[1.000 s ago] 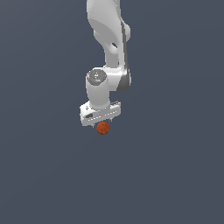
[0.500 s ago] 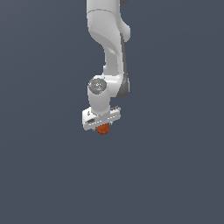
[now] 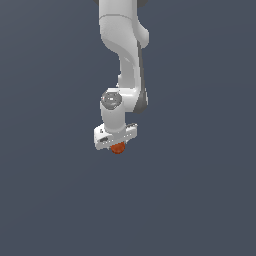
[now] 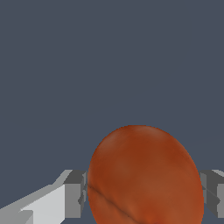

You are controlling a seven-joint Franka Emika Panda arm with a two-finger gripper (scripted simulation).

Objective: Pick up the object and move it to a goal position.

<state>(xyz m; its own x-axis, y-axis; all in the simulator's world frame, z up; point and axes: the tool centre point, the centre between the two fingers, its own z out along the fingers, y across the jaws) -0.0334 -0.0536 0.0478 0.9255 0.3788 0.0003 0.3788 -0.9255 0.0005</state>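
Object: small orange-red ball (image 3: 118, 148), surface slightly mottled. In the wrist view the ball (image 4: 145, 175) is large in frame, egg-like in outline, with a thin dark line crossing its lower part and paler patches toward the upper edge. It is much narrower than the white hand above it.

Location: ball sits directly under the white gripper (image 3: 117, 145), partly tucked up against the hand's underside in the exterior view. No table edge or other support is distinguishable; background is a uniform dark grey-blue, so I cannot tell whether the ball rests on anything.

Tool state: wrist view shows a grey fingertip (image 4: 75, 193) against one side of the ball and a second grey pad at the opposite side, both touching it. Fingers are pinched onto the ball.

Change versus earlier frames: one second ago the ball showed more fully below the hand. Half a second ago, and now, less of it shows beneath the hand. The arm's posture is nearly unchanged, with the hand slightly lower in frame than it was one second ago.
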